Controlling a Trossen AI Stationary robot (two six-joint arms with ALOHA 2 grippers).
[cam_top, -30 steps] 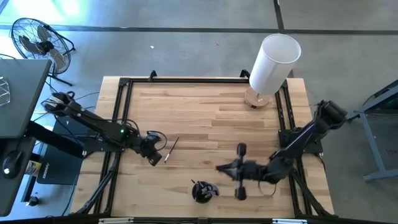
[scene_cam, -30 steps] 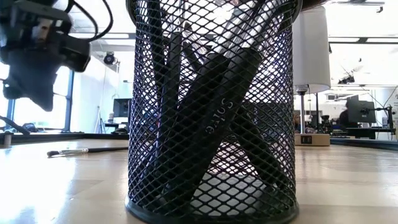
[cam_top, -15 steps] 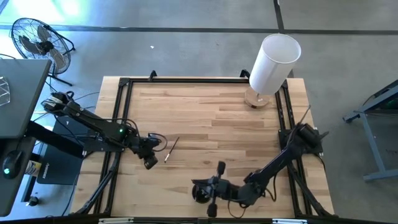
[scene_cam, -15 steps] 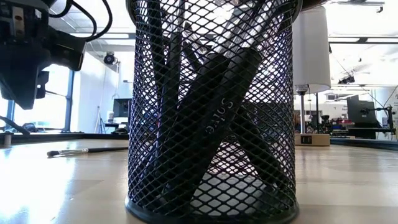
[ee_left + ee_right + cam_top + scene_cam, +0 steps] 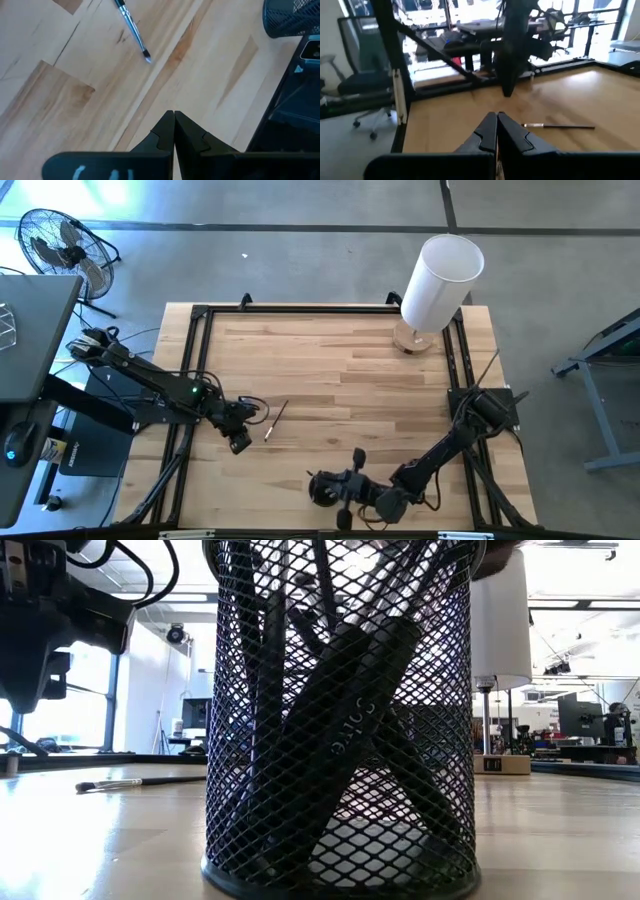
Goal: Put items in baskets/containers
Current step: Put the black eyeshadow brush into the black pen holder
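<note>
one makeup brush (image 5: 275, 421) left loose on the tabletop (image 5: 340, 365); it lies just beside the left end effector (image 5: 240, 443), off toward the table's middle and a bit farther from the front edge. its long axis runs diagonal, and in the left wrist view the bristle tip (image 5: 147, 57) points back toward the fingers, handle running away. left end effector is pinched fully closed, holding nothing, so it needs to open before coming down across the handle. left arm is clearly the nearer one. right end effector (image 5: 336, 486) is also closed, but on another thin brush, lowering it into the black mesh cup (image 5: 322, 489) near the front edge, well apart from the loose brush. cup already holds a bunch of brushes (image 5: 340, 730) leaning inside. room: bare wood all round the brush, no clutter. the carry from brush to cup is short, but the right arm crowds the cup rim, so i'd judge it should clear off first. white cylinder (image 5: 440, 280) at the far right corner is well out of the way.
</note>
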